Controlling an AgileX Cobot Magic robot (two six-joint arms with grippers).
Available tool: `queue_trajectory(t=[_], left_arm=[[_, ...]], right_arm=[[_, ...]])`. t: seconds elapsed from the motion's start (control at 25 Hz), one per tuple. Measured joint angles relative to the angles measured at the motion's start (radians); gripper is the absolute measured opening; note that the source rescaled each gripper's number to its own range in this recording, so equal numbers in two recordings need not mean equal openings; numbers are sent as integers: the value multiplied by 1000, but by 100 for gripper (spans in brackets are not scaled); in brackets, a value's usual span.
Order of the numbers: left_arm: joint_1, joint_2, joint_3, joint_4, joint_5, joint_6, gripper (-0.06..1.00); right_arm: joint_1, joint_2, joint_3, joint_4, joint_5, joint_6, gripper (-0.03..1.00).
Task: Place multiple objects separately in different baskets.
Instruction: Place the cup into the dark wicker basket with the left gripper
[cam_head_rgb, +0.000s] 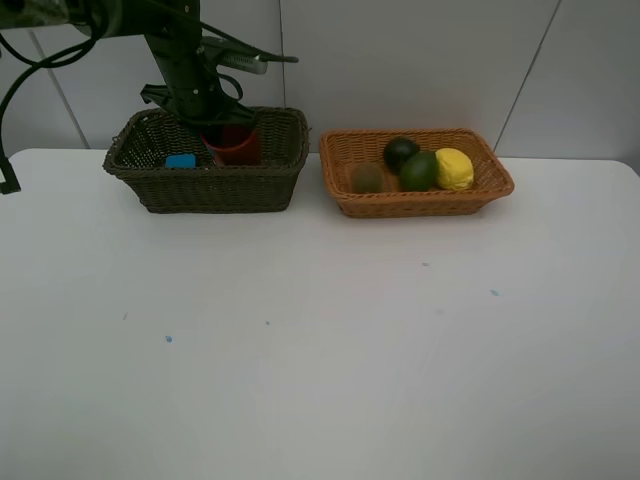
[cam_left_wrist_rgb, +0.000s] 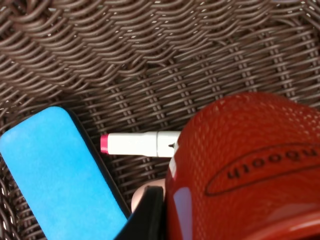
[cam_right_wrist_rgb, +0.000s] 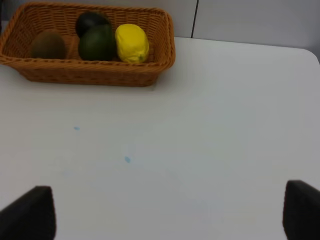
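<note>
Two end effectors, opposite states. Left end effector (cam_left_wrist_rgb: 147, 210) shut narrow, sunk inside the deep dark olive-brown wicker basket (cam_head_rgb: 210, 190), one black finger hard against the wall of the red textured plastic cup (cam_left_wrist_rgb: 240, 170); cannot tell whether pinching that wall or merely touching. Beside the cup, on the basket floor: white marker with pink end (cam_left_wrist_rgb: 140, 144) and flat blue eraser (cam_left_wrist_rgb: 55, 175). Non-food items kept apart from fruit, judging by the sorting.

Right end effector (cam_right_wrist_rgb: 165, 210) spread wide, empty, hovering over the bare white tabletop (cam_head_rgb: 320, 350).

Further out, in the shallow flared light orange wicker basket (cam_head_rgb: 420, 205): yellow lemon (cam_head_rgb: 454, 168), green round fruit (cam_head_rgb: 419, 171), dark mangosteen (cam_head_rgb: 400, 152), brown kiwi (cam_head_rgb: 366, 178).

Marker seen only from the left wrist; both baskets together only from the high camera.
</note>
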Motion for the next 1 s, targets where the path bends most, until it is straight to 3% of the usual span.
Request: queue_trajectory(t=[0.12,0.2,0.24,0.4,0.48,0.64,1.0], left_arm=[[0,0,0,-2,0,44,0],[0,0,0,-5,0,63,6],[0,0,0,-5,-1,63,16],[0,0,0,-8,-6,-6,77],[0,0,0,-8,-6,-40,93],[0,0,0,-8,-6,-56,100],[0,-14,0,-9,4,-59,100]], right_arm=[[0,0,0,0,0,0,100],[0,0,0,0,0,0,100],[0,0,0,0,0,0,100],[0,0,0,0,0,0,100],[0,0,0,0,0,0,100],[0,0,0,0,0,0,100],[0,0,0,0,0,0,100]])
